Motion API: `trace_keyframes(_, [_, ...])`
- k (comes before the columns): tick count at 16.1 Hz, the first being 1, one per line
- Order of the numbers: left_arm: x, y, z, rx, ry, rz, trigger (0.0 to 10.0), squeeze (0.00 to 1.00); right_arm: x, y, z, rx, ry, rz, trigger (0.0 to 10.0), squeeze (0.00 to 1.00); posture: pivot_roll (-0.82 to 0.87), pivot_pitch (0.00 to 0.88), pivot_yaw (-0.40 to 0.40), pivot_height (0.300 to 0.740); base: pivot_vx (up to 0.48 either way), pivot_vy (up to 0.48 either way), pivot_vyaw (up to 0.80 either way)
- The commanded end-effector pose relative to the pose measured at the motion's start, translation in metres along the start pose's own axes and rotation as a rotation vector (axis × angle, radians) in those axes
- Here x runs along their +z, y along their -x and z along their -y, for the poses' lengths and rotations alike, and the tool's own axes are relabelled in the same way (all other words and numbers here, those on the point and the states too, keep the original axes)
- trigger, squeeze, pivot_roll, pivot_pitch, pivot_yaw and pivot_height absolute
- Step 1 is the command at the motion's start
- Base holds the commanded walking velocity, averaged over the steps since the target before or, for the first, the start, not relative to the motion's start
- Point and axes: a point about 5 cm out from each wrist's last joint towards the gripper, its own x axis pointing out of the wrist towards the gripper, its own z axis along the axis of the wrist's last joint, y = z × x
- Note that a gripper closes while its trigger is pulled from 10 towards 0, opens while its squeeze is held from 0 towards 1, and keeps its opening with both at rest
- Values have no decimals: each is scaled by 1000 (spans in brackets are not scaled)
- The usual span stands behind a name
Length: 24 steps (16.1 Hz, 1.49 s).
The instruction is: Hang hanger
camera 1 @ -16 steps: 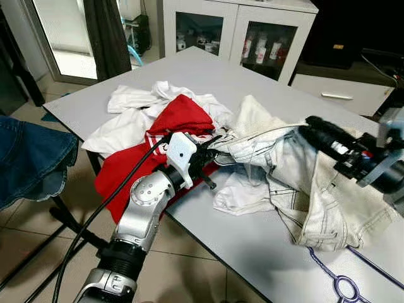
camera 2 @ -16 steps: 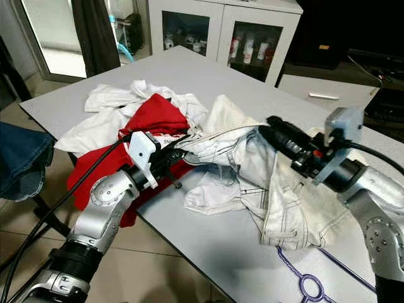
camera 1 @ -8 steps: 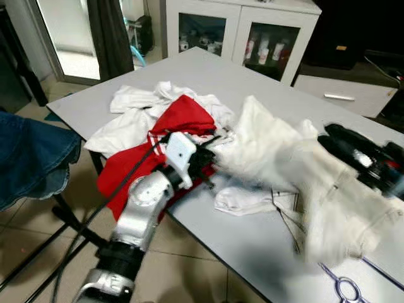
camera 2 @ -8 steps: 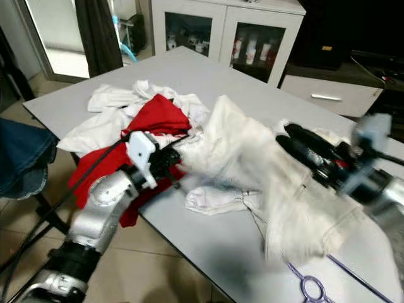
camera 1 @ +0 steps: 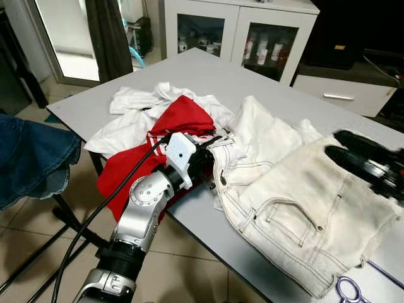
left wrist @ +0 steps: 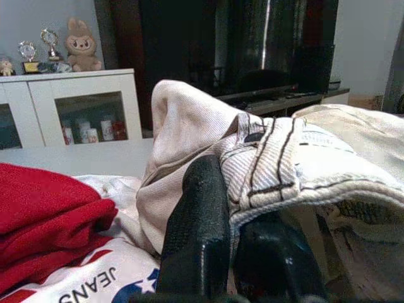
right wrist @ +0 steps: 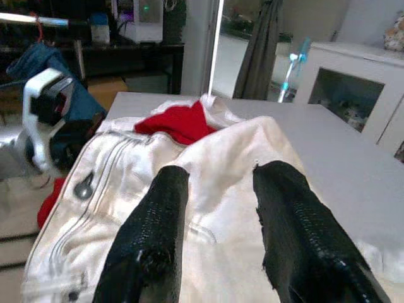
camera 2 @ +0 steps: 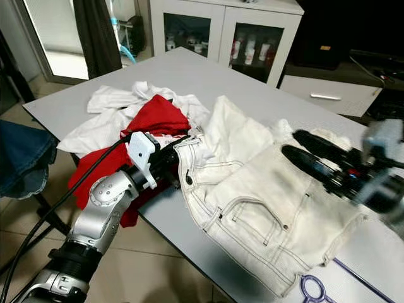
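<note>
White jeans (camera 1: 297, 214) pinched by left pincer (camera 1: 211, 153) (waistband); right pincer (right wrist: 221, 221) spread.

The hanger (camera 1: 349, 291) at the table's (camera 1: 208, 76) near edge is cut off by the frame, half under the jeans (camera 1: 297, 214). The right gripper (camera 1: 363, 158) is blurred. Cabinet (camera 1: 252, 38) contents are too small to identify.

Before me: grey worktop (camera 1: 208, 72). Beyond it, white glass-door cabinet (camera 1: 243, 35) with bottles inside. Dark curtain (camera 1: 110, 35) beside bright doorway (camera 1: 66, 38). Beige tiled floor (camera 1: 38, 252).
</note>
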Motion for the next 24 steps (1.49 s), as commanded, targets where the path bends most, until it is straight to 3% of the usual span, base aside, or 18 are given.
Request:
trace_keyframes(1, [4,-4,3,-16,-13,13,0,0,6,4,-3,13,26,-11,10000,0,-95,0,-18,740,0,0,0])
trace_keyframes(2, [4,-5,2,-12,-14,12,0,0,1,7,-4,-9,55,-48,10000,0,-98,0,-18,740,0,0,0])
trace_keyframes(4, [0,-7,-1,41,3,-18,0,0,-5,-2,0,-130,87,-24,10000,0,-109,0,-19,740,0,0,0])
trace_keyframes(5, [-2,-9,-5,84,46,-34,1843,0,-7,-7,0,-169,85,2,10000,0,-109,0,-19,740,0,0,0])
trace_keyframes(6, [-3,-10,-10,132,137,-36,10000,0,-8,-15,-1,-218,89,40,10000,0,-110,0,-21,740,0,0,0])
trace_keyframes(7, [-3,-11,-14,169,218,-25,10000,0,-6,-22,-3,-254,72,101,10000,0,-108,0,-24,740,0,0,0])
trace_keyframes(10, [-4,-9,-19,220,317,-19,10000,0,6,-25,-9,-275,122,186,10000,0,-102,0,-27,740,0,0,0])
trace_keyframes(11, [-6,-7,-20,240,335,-28,10000,0,10,-22,-12,-249,145,169,10000,0,-103,0,-26,740,0,0,0])
trace_keyframes(13, [-11,-3,-23,263,329,-67,10000,0,10,-5,-18,-137,190,8,10000,0,-110,0,-25,740,0,0,0])
trace_keyframes(17, [-11,-5,-23,265,330,-80,10000,0,11,7,-12,-160,204,-54,10000,0,-121,0,-23,740,0,0,0])
trace_keyframes(18, [-11,-6,-23,263,330,-83,10000,0,7,15,-13,-147,205,-127,10000,0,-124,0,-22,740,0,0,0])
trace_keyframes(22, [-12,-8,-21,257,333,-92,10000,0,-17,25,-31,-52,119,-252,10000,0,-130,0,-20,740,0,0,0])
trace_keyframes(24, [-12,-8,-19,250,334,-93,10000,0,-28,21,-40,-30,60,-236,10000,0,-134,0,-18,740,0,0,0])
